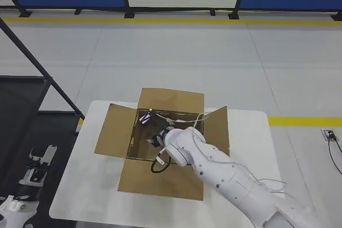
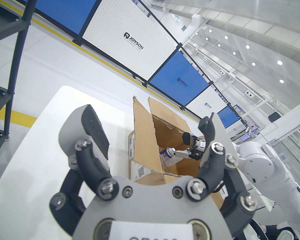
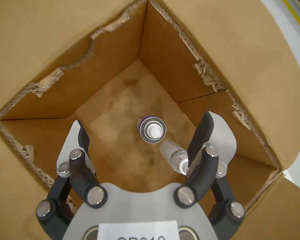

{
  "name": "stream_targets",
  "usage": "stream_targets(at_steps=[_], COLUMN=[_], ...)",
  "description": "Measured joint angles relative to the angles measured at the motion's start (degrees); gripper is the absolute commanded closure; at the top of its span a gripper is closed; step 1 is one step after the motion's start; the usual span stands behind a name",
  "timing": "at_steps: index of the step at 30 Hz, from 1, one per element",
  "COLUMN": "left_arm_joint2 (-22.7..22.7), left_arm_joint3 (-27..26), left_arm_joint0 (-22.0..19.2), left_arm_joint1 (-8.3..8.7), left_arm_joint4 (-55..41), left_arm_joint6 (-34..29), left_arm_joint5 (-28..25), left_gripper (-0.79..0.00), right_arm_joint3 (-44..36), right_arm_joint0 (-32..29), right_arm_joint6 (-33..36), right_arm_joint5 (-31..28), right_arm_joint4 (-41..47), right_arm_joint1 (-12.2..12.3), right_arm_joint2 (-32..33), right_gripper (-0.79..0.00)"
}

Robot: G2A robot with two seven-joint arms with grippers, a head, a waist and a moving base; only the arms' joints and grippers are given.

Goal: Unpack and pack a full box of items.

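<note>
An open cardboard box [image 1: 114, 131] stands on the white table [image 1: 85, 188] with its flaps spread. Two containers stand upright on its floor: a spray can with a silver rim [image 3: 151, 129] and a white bottle [image 3: 172, 154], partly hidden behind a finger. My right gripper [image 3: 143, 119] hangs open inside the box above them, holding nothing. From the left wrist view the blue-labelled can [image 2: 168, 154] sits just beside the right gripper [image 2: 183, 146] in the box [image 2: 145, 131]. My left gripper [image 2: 147, 114] is open and empty, off the table's left edge [image 1: 37, 164].
A black metal rack [image 1: 23, 114] stands left of the table, close to the left arm. The box's torn inner edges [image 3: 207, 73] ring the right gripper. Yellow floor lines [image 1: 308, 121] and a cable [image 1: 336, 154] lie beyond the table's right side.
</note>
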Motion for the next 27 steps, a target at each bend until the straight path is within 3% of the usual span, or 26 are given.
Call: stream_targets(at_steps=[10, 20, 22, 23, 25, 26, 27], left_arm_joint2=[0.0, 0.0, 0.0, 0.0, 0.0, 0.0, 0.0], left_arm_joint3=[0.0, 0.0, 0.0, 0.0, 0.0, 0.0, 0.0], left_arm_joint0=[0.0, 0.0, 0.0, 0.0, 0.0, 0.0, 0.0], left_arm_joint1=[0.00, 0.00, 0.00, 0.00, 0.00, 0.00, 0.00], left_arm_joint4=[0.0, 0.0, 0.0, 0.0, 0.0, 0.0, 0.0], left_arm_joint6=[0.0, 0.0, 0.0, 0.0, 0.0, 0.0, 0.0], left_arm_joint5=[0.0, 0.0, 0.0, 0.0, 0.0, 0.0, 0.0], left_gripper=[-0.785, -0.785, -0.785, -0.785, -0.785, -0.785, -0.785], right_arm_joint3=[19.2, 31.2, 33.1, 33.9, 35.7, 36.4, 37.0], right_arm_joint0=[6.5, 8.4, 8.8, 8.9, 9.2, 9.3, 9.4], right_arm_joint6=[2.6, -2.8, -2.8, -2.8, -2.6, -2.6, -2.6], right_arm_joint5=[-1.7, -5.1, -5.5, -5.6, -5.9, -6.0, -6.1], right_arm_joint4=[9.0, 11.9, 12.3, 12.4, 12.7, 12.7, 12.8], right_arm_joint1=[-8.2, -12.9, -13.7, -14.1, -14.8, -15.1, -15.4], right_arm_joint2=[-3.0, -3.1, -3.1, -3.1, -3.1, -3.1, -3.1], right_gripper=[-0.785, -0.690, -0.631, -0.563, -0.366, -0.314, -0.194])
